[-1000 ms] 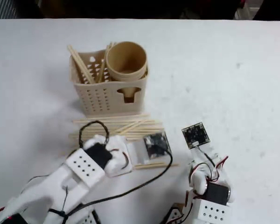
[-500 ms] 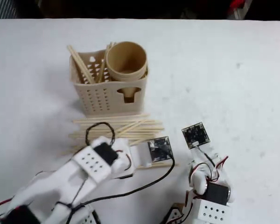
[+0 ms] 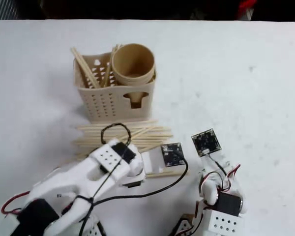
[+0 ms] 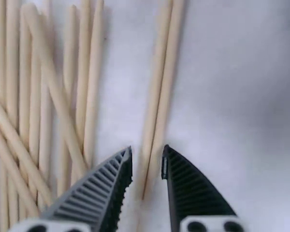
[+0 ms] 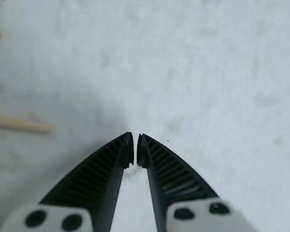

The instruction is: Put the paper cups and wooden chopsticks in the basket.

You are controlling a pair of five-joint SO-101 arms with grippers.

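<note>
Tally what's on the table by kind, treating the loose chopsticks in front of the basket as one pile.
Basket: 1
Paper cup, as far as shows: 1
Chopstick pile: 1
Robot arms: 2, left arm and right arm
Total: 5

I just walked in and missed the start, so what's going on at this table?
The left gripper is down at the loose chopsticks lying on the table in front of the basket, its jaws open around the end of a pair set apart from the rest. The basket holds a paper cup and a few chopsticks. The right gripper is shut and empty over bare table.
</note>
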